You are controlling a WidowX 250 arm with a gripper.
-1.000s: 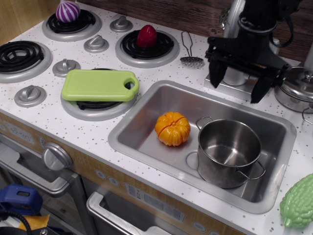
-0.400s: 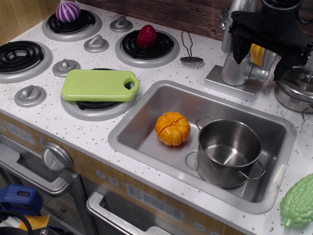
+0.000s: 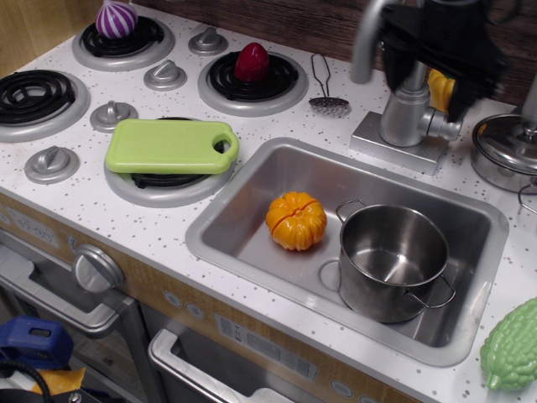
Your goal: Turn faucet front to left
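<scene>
The black gripper (image 3: 436, 38) was seen blurred at the top right, set over the upper part of the faucet (image 3: 401, 109); whether its jaws were spread or closed could not be told. One faucet was counted — a silver-grey tap standing upright on a square base plate behind the sink (image 3: 277, 164), its curved spout reaching up and toward the left of the frame, a side lever jutting from its body. A yellow object (image 3: 438, 88) was glimpsed just behind the faucet, partly hidden.

In the sink two things were counted: one orange toy pumpkin (image 3: 296, 220) and one steel pot (image 3: 393, 260) with two handles, standing upright just beside each other. A second steel vessel (image 3: 508, 151) was seen at the right edge, cut off by the frame. One green bumpy toy vegetable (image 3: 512, 346) lay on the counter at the lower right.

Four burners were counted on the stove — one carried a purple-and-white striped toy vegetable (image 3: 117, 18), one a red toy (image 3: 252, 61), one was bare (image 3: 32, 92), and one was mostly covered by a light green cutting board (image 3: 172, 145). Four grey stove knobs (image 3: 165, 75) were counted among the burners. One small metal masher (image 3: 324, 84) lay between the red toy's burner and the faucet.
</scene>
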